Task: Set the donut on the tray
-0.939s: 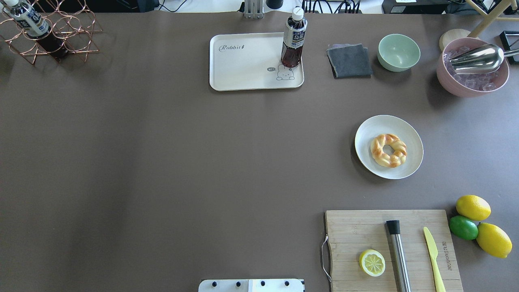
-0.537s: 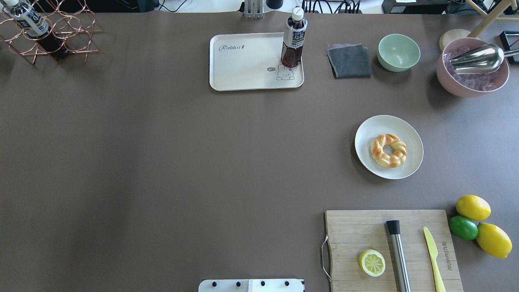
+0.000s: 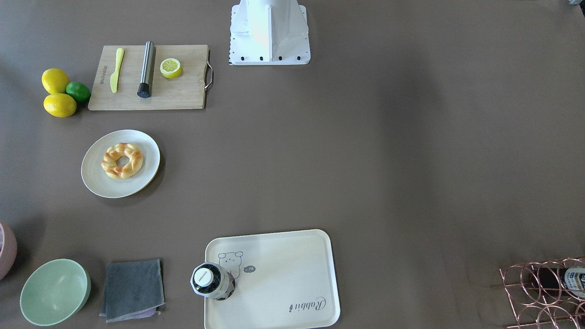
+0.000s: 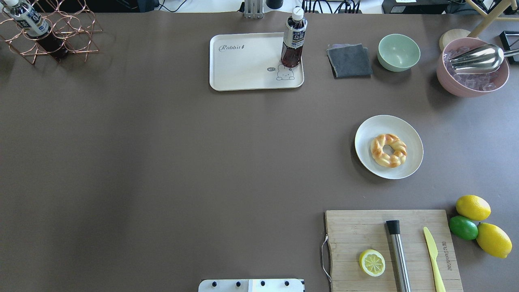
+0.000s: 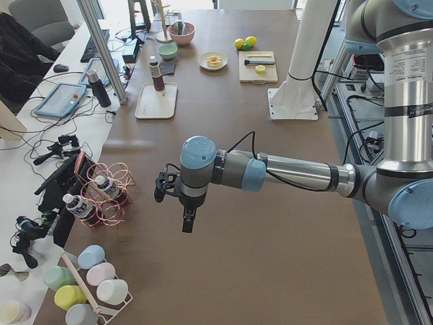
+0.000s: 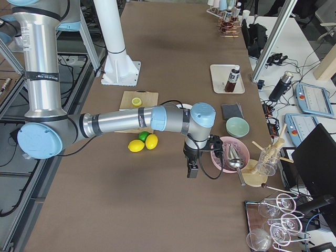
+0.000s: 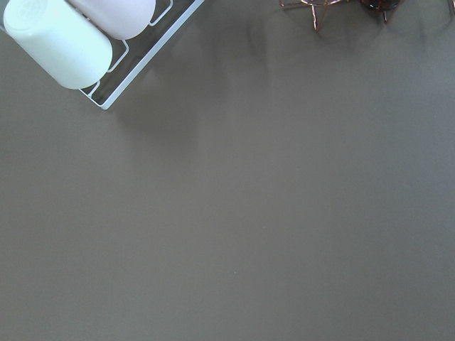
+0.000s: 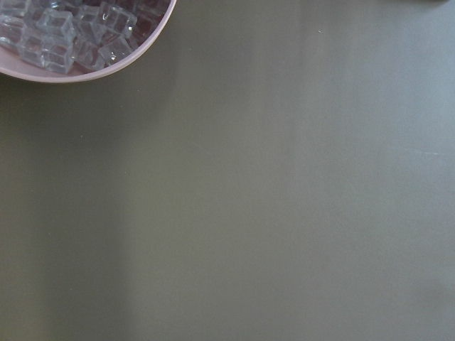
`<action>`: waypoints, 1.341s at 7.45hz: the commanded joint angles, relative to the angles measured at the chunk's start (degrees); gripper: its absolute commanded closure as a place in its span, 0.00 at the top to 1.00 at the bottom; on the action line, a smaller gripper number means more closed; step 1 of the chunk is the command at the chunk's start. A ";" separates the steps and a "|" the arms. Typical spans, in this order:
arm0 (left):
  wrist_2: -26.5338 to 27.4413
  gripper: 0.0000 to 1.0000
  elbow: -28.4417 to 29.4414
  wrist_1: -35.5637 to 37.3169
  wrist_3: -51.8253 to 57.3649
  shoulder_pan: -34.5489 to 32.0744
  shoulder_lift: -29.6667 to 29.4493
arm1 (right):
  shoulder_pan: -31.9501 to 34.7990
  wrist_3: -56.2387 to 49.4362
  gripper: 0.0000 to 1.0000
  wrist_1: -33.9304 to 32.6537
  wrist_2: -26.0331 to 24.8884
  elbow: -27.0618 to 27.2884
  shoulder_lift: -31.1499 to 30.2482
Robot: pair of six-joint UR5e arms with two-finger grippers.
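Note:
The golden-brown braided donut (image 4: 388, 150) lies on a round white plate (image 4: 369, 129) at the right middle of the table; it also shows in the front view (image 3: 122, 160). The cream-white tray (image 4: 243, 69) with the bear drawing and "Rabbit" script sits at the far middle, also in the front view (image 3: 283, 269). My left gripper (image 5: 188, 220) shows only in the left side view, above the table near the wire bottle rack. My right gripper (image 6: 192, 172) shows only in the right side view, beside the pink bowl. I cannot tell whether either is open or shut.
A dark drink bottle (image 4: 293, 38) stands on the tray's right corner. A grey cloth (image 4: 349, 61), green bowl (image 4: 399, 52) and pink ice bowl (image 4: 472, 69) line the far right. A cutting board (image 4: 357, 235) with lemon half, muddler and knife lies near right, beside lemons (image 4: 472, 207).

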 commanded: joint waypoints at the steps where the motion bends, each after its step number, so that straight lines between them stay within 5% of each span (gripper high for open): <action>1: 0.01 0.98 0.09 -0.16 0.04 0.00 -1.20 | -0.03 0.87 0.99 2.26 3.44 -0.51 -0.67; 6: 0.01 0.98 0.26 0.02 0.05 0.53 -2.43 | -0.47 1.75 0.99 4.10 3.62 -0.52 -0.75; 7: 0.09 0.98 0.44 0.02 0.13 0.44 -2.95 | -0.47 1.84 0.99 7.24 6.50 -0.43 -1.72; 10: 0.19 0.98 0.00 -0.42 -0.83 0.18 -2.26 | -1.17 1.66 0.99 11.75 4.33 -0.95 -1.90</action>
